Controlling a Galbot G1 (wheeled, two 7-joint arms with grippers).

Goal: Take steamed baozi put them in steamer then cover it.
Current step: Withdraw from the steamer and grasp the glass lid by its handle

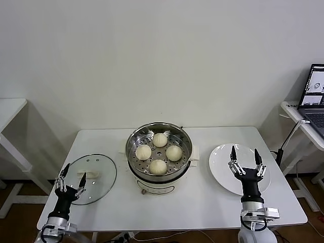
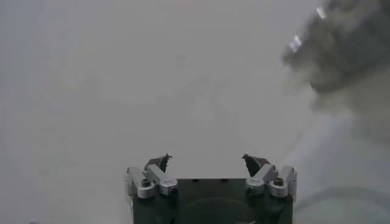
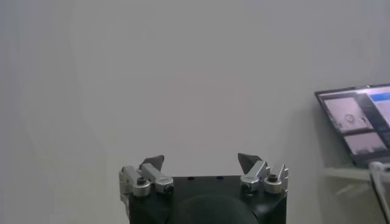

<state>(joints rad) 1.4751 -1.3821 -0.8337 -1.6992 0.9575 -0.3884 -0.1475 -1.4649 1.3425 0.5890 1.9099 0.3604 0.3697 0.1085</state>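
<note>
Now, baozi: four steamed baozi (image 1: pixel 158 153) in my steamer (image 1: pixel 159 158), frame centre.
Cover: cover (image 1: pixel 91 178) flat, lower left.
Left gripper (image 1: pixel 72 175): released, empty.
Right gripper (image 1: pixel 245 156): released, over plate (image 1: pixel 221 161).

We record a white table (image 1: pixel 202 202) across the lower half of the frame. At its centre stands the steamer (image 1: pixel 159 157), uncovered, with four steamed baozi (image 1: pixel 158 166) on its perforated tray, set apart in a diamond. At lower left the cover (image 1: pixel 92 178) lies flat on the table, its white handle uppermost. At lower right we note a white plate (image 1: pixel 225 164). The left gripper (image 1: pixel 71 177) stands at the lower left edge, fingers spread, over the cover's near rim. The right gripper (image 1: pixel 245 156) stands at lower right, fingers spread, above the plate. A laptop (image 1: pixel 315 96) sits at the right edge on a side table.
</note>
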